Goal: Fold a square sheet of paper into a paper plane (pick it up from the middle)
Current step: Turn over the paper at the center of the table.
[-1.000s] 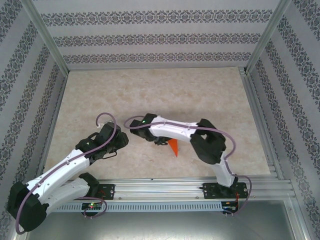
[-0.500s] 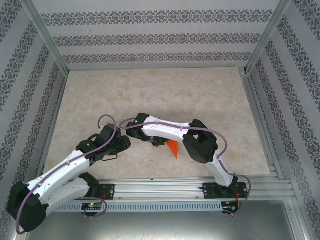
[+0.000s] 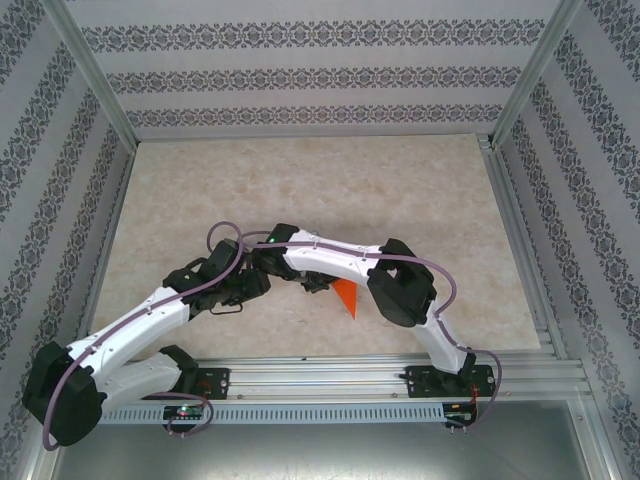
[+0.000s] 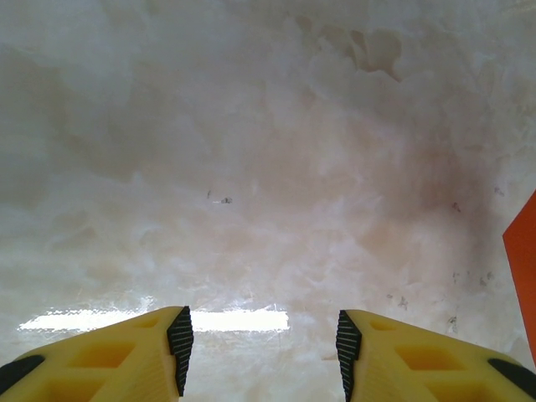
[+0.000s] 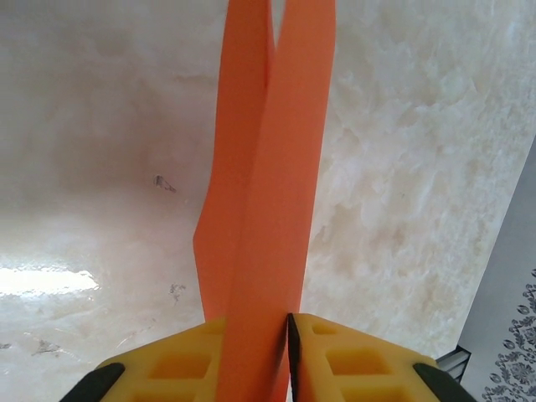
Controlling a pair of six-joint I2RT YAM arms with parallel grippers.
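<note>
Paper (image 5: 264,167), bright orange-red, thin and unmarked, is already a long slim strip of several layers. Two narrow flaps meet along a straight centre line and part in a small notch at the far end. The edges look crisp and the surface matte. One flap bulges slightly outward on the left, so the layers do not lie fully flat.

The right tool (image 5: 255,335) is at the near end of the strip, with its yellow ribbed fingers (image 5: 360,360) slightly open around the paper, not yet clamped. From above, a small orange triangle pokes out towards the near edge from under the right arm, near the middle of the tabletop (image 3: 300,180). I cannot tell whether the paper touches the surface there.

The left tool (image 4: 261,343) sits just left of the paper with its jaws apart, holding nothing. Only pale, glossy, marble-patterned tabletop lies between its black pads, and an orange edge shows at its right.

The main lengthwise folds seem done. Spreading the wings and sharpening the creases probably remain, though the nose is hidden from view.
</note>
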